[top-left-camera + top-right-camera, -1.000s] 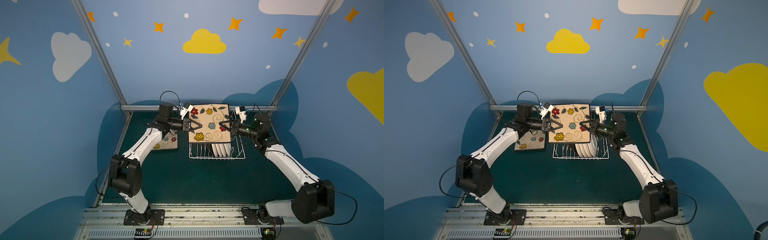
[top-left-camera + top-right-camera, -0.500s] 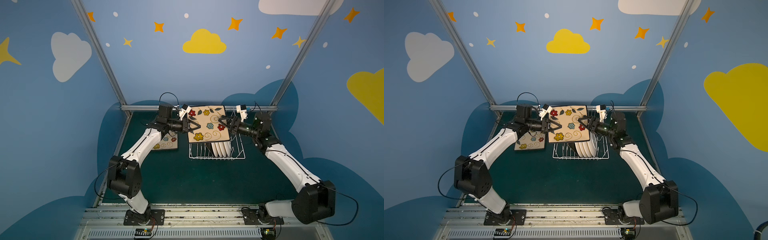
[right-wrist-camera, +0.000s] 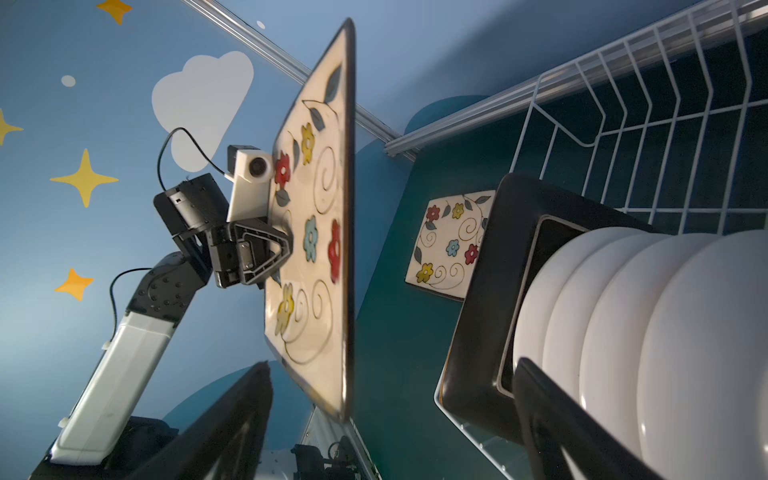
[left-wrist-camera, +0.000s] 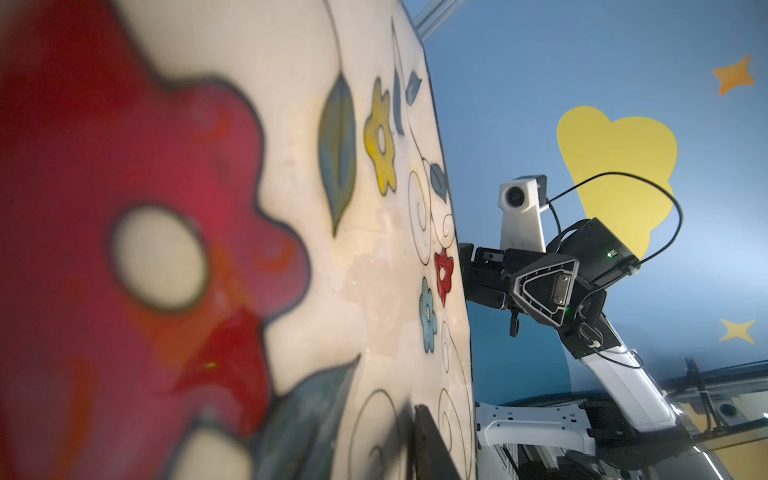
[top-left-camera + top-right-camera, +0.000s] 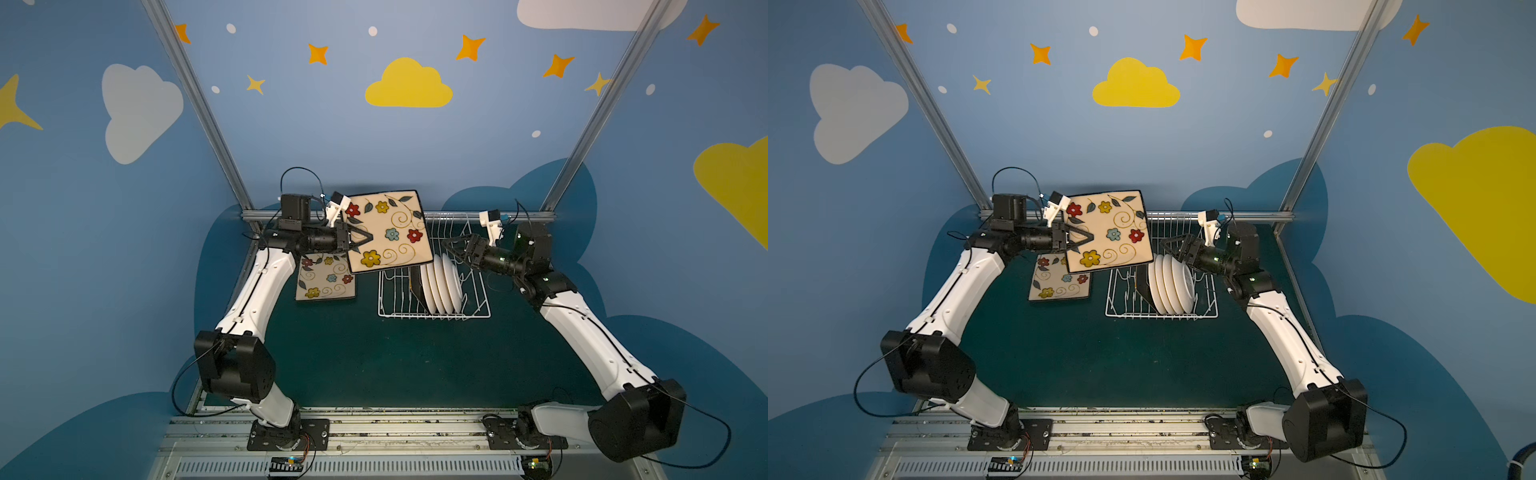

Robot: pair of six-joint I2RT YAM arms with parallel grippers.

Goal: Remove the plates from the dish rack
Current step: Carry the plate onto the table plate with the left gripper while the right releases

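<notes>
My left gripper (image 5: 365,239) (image 5: 1086,239) is shut on the left edge of a rounded-square floral plate (image 5: 388,232) (image 5: 1108,232) (image 3: 316,249), held tilted in the air up and left of the dish rack (image 5: 478,307) (image 5: 1208,307). One left finger (image 4: 432,449) lies across the plate's face (image 4: 374,249). My right gripper (image 5: 451,247) (image 5: 1169,249) (image 3: 395,415) stands open just right of that plate, holding nothing. In the rack stand a black-backed square plate (image 5: 417,284) (image 3: 490,291) and several round white plates (image 5: 442,286) (image 3: 665,332).
Another floral square plate (image 5: 326,282) (image 5: 1059,286) (image 3: 449,245) lies face up on the green table left of the rack, below the held plate. A metal frame rail (image 5: 519,215) runs behind the rack.
My right gripper has opened, let go of the floral plate and drawn back to the right. The left gripper has carried the plate left and tilted it.
</notes>
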